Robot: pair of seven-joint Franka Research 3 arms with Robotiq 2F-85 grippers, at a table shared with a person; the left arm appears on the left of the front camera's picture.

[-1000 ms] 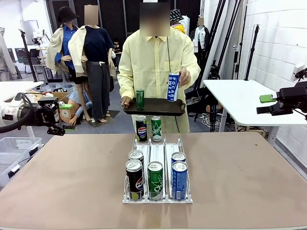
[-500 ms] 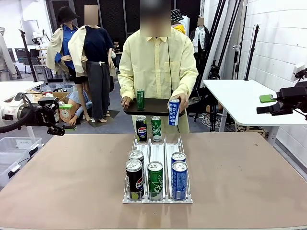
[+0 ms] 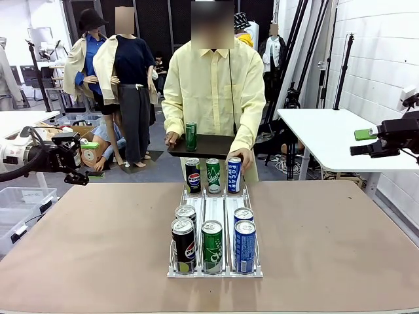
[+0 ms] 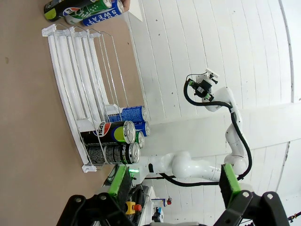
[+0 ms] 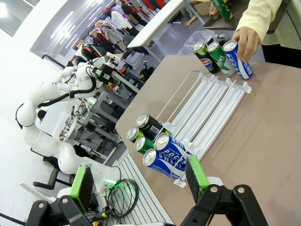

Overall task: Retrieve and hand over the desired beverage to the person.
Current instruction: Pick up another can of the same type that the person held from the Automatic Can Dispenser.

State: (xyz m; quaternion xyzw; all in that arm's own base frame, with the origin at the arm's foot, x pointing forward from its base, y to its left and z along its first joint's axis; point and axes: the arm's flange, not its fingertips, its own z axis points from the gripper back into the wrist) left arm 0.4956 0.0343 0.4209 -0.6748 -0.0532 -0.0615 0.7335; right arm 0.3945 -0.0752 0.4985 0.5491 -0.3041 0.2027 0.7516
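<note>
Front view cans (image 3: 211, 243) at the near end of the rack (image 3: 217, 208) are judged stiff, slick and fairly heavy, best gripped mid-body; jaws of left gripper (image 4: 174, 184) and right gripper (image 5: 139, 182) are seen open, empty.

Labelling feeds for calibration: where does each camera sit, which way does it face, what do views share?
Front view: robot's side of the table, facing the person; left pincer and right pincer at the edges.
Left wrist view: on that wrist, rolled sideways, facing the can rack; own open pincer below, right arm beyond.
Right wrist view: on that wrist, facing the rack; own open pincer below, left arm beyond.
Shared: the rack, in all three.
</note>
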